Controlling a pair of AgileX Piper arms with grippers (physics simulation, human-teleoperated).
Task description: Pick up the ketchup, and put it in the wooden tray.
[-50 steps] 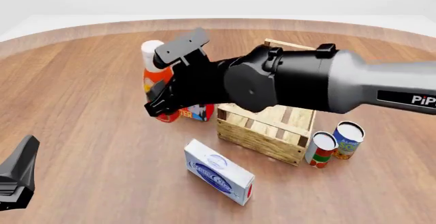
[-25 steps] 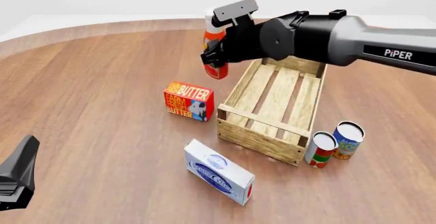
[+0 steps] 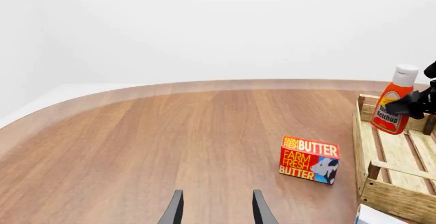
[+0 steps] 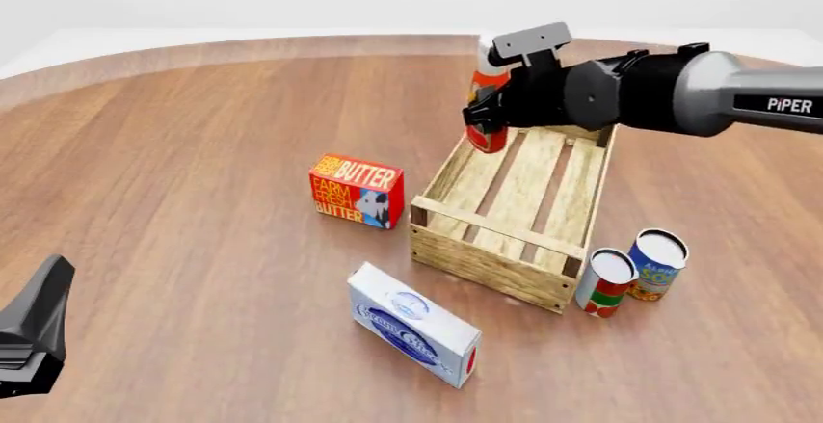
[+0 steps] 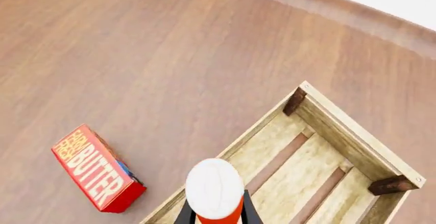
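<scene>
- Right gripper (image 4: 489, 115) is pinching the ketchup (image 4: 487, 105) around its body; cap up, long axis close to vertical, slight tilt.
- In the front view the bottle is upper centre, airborne over the far-left corner of the wooden tray (image 4: 495, 269). Its base hangs right at the left rim, above the slats, not resting on them.
- Right wrist view confirms it: white cap (image 5: 214, 187) sits over the tray's side rail (image 5: 259, 127), so the interior lies just inboard.
- Tray's long axis runs from lower centre to upper right of the front view.
- My read: shift slightly inward past the rail, then lower.
- Left gripper (image 3: 216, 209) is spread, holding nothing, lower left of the front view, well apart from the tray. Right arm is clearly the nearer one.
- Butter box (image 4: 357, 190) stands left of the tray, out of the path.
</scene>
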